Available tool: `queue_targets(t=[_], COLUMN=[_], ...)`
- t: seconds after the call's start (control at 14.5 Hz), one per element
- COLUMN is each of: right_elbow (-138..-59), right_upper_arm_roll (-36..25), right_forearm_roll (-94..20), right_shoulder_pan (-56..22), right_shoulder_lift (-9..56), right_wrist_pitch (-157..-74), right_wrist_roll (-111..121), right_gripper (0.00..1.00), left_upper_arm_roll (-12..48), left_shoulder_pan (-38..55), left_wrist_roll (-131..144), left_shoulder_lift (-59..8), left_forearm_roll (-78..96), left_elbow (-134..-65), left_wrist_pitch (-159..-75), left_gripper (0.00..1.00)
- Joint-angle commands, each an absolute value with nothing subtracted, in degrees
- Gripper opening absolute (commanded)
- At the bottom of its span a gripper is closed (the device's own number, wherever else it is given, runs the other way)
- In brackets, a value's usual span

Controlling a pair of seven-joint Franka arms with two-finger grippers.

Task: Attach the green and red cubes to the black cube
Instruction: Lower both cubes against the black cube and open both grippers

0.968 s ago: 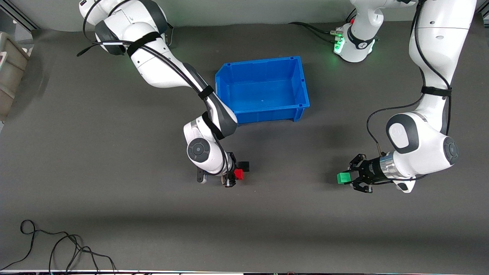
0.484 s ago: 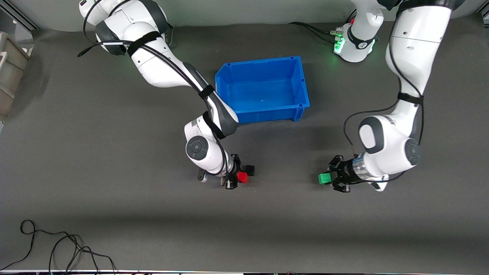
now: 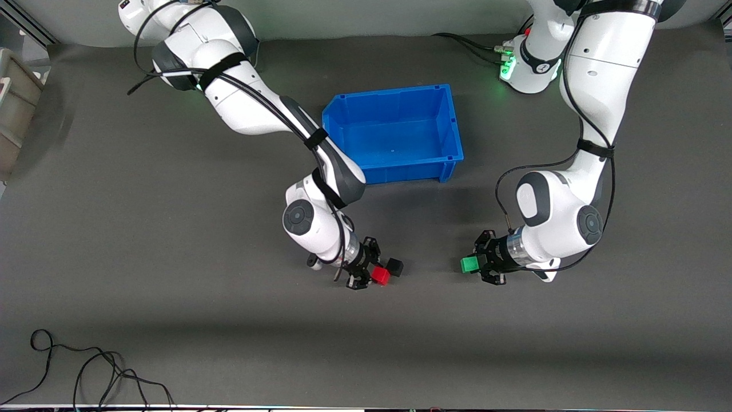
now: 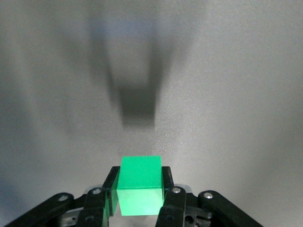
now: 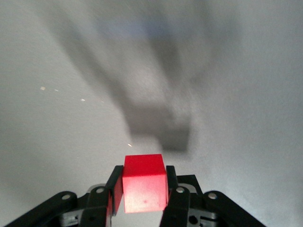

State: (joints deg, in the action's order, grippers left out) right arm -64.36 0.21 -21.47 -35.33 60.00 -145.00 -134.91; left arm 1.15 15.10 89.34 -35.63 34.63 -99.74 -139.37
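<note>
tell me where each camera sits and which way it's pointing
Front view: high across the table, facing both arms; right gripper holds the small red cube beside the matte black cube.
Left wrist view: on the left arm, looking past its fingers at the bright green cube.
Right wrist view: likewise, red cube.
Each held cube shows in two views.

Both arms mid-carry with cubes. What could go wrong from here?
1. The red cube in the right gripper sits right beside the black cube; whether they touch is unclear, and a skewed push may slide the black cube away rather than join it.
2. The left gripper pinches the green cube with most of it protruding past the fingertips; contact could twist it loose.
3. The grippers could crowd each other at the black cube.
</note>
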Motion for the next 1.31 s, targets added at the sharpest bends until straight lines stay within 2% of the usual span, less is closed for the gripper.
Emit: queue_targets(t=[0.0,0.28,0.48,0.9,1.24], right_elbow=[-60.2,-57.7,-57.6,-57.6,-57.3], right_upper_arm_roll=[1.2,2.4,2.4,2.4,2.4], right_forearm_roll=[-22.8,-22.8,-22.8,-22.6,-22.4], right_shoulder_pan=[-35.9,-37.1,-37.6,-37.6,-37.5], right_shoulder_lift=[63.8,65.7,66.0,67.0,67.2], right_wrist_pitch=[-148.2,-149.8,-150.5,-150.5,-150.5], right_wrist_roll=[-138.5,-139.7,-140.6,-141.2,-141.0], right_gripper=[0.26,0.26,0.26,0.26,0.26], left_upper_arm_roll=[0.4,0.3,0.2,-0.1,-0.2], left_shoulder_pan=[17.7,22.0,24.8,26.6,29.2], left_wrist_roll=[97.7,109.0,115.2,118.2,125.1], left_shoulder_lift=[-36.2,-37.1,-37.5,-34.5,-34.6], left_forearm_roll=[35.1,35.0,34.9,34.9,34.9], left_elbow=[-99.0,-99.6,-102.0,-108.0,-107.9], left_wrist_pitch=[-143.2,-147.1,-153.1,-153.5,-157.0], left_gripper=[0.18,0.18,0.18,0.18,0.18])
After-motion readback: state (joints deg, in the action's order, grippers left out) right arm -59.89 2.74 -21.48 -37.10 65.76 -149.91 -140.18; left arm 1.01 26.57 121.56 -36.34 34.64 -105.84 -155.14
